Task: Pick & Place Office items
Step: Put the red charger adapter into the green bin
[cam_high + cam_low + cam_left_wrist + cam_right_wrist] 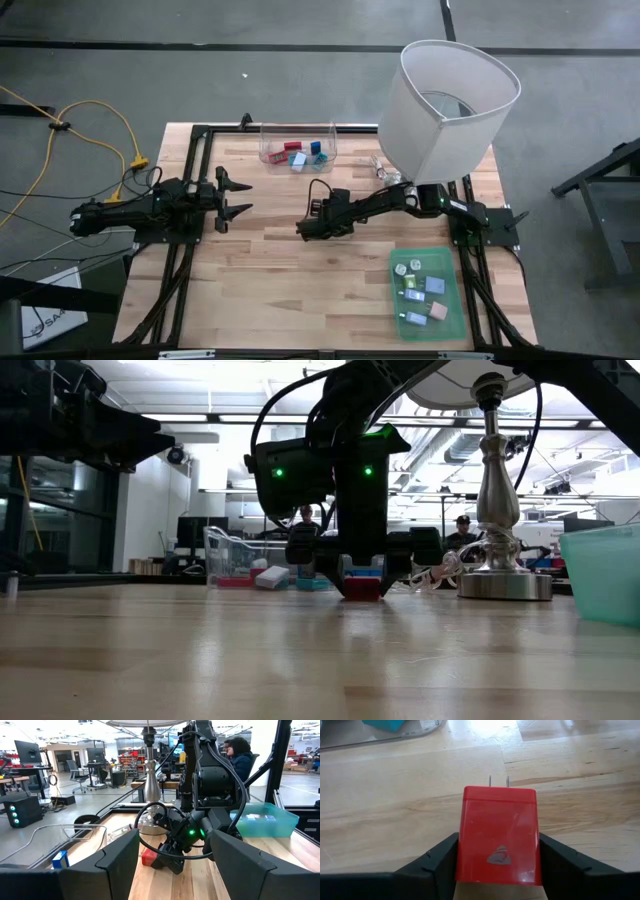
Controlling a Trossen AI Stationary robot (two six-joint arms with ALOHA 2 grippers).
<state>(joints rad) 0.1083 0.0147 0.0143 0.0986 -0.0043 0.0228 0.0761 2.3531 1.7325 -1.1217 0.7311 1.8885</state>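
Surface: wooden table (270,280), one.
Red plug block (499,840): one, on table centre, two prongs, clamped between right gripper (303,230) fingers.
Left gripper (243,196): fingers apart, empty, table's left.
Clear bin (298,146): one, several coloured pieces.
Green tray (452,312): one, about six pieces.

Plug block (499,842) between right claw (303,229) fingers — bin (298,152) behind.

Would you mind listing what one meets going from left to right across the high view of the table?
Left gripper → clear bin of office items and, nearer the table's middle, right gripper closing around a red plug block → white lamp and, at the near edge, green tray.
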